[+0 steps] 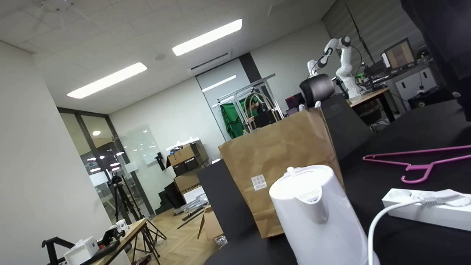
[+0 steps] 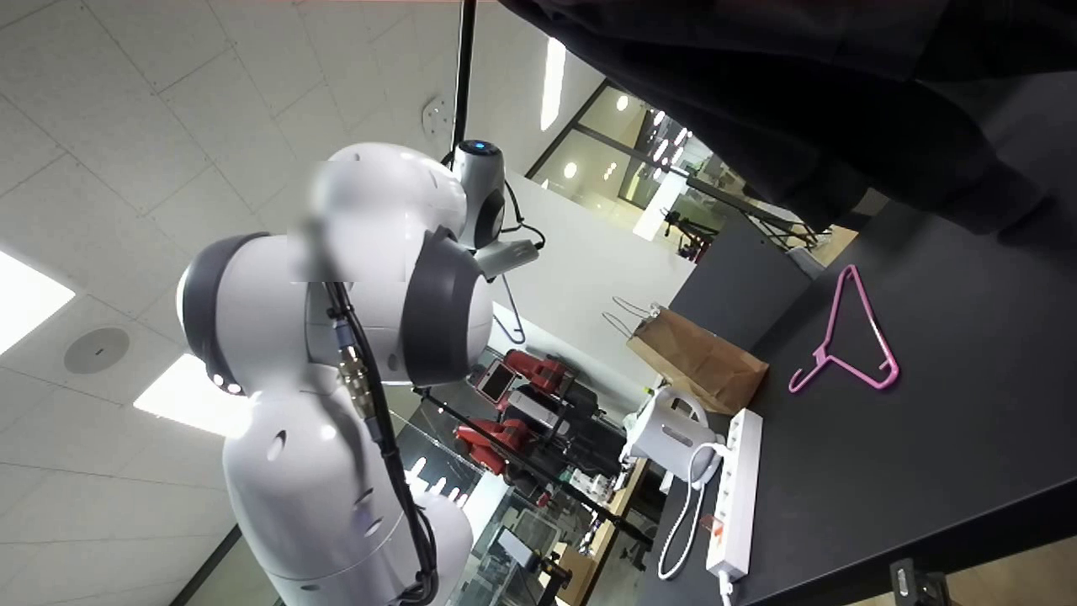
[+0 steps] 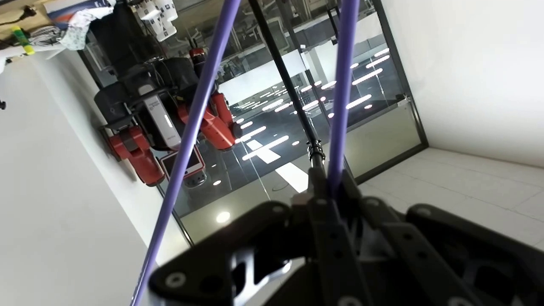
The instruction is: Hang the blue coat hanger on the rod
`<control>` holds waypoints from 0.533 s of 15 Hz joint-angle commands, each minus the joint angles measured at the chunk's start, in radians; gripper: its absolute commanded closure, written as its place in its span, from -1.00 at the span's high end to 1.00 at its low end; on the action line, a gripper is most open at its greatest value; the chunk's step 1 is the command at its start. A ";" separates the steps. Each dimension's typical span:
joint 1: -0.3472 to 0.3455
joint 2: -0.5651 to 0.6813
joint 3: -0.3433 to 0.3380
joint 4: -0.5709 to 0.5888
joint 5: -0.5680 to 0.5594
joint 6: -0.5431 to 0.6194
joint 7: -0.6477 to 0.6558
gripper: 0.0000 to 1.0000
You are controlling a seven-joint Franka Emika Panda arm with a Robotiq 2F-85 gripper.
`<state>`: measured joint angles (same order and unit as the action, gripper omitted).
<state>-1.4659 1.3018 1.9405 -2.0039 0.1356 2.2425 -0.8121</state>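
Wrist view: your black metal two-fingered gripper [image 3: 333, 185] is clamped on one bar of the thin bluish-violet triangular plastic coat hanger [image 3: 341, 93]; a slim round black rod [image 3: 288, 80], probably your target, shows between its bars. In an exterior view the hanger appears in the air, past the flat black desk [image 2: 968, 404]'s edge nearest the rounded white plastic kettle [image 2: 669, 438]. You seem to be carrying; next, get the unseen hook over the rod before releasing.

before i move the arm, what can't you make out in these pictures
Blue coat hanger: cut off by the wrist view's top and bottom edges; mostly hidden behind the arm in an exterior view.
Rod: part hidden behind the arm in an exterior view.
End effector: blurred in the wrist view; grip depth unclear.
Magenta hanger: cut off by an exterior view's right edge.
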 commanded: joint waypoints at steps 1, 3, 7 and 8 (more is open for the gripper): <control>0.045 0.000 -0.003 0.054 -0.012 -0.008 0.032 -0.96; 0.059 -0.003 -0.007 0.072 -0.013 -0.008 0.031 -0.96; 0.083 -0.007 -0.017 0.105 -0.014 -0.011 0.028 -0.96; 0.088 -0.007 -0.018 0.112 -0.014 -0.011 0.028 -0.96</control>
<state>-1.4100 1.3021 1.9242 -1.9432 0.1347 2.2429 -0.8123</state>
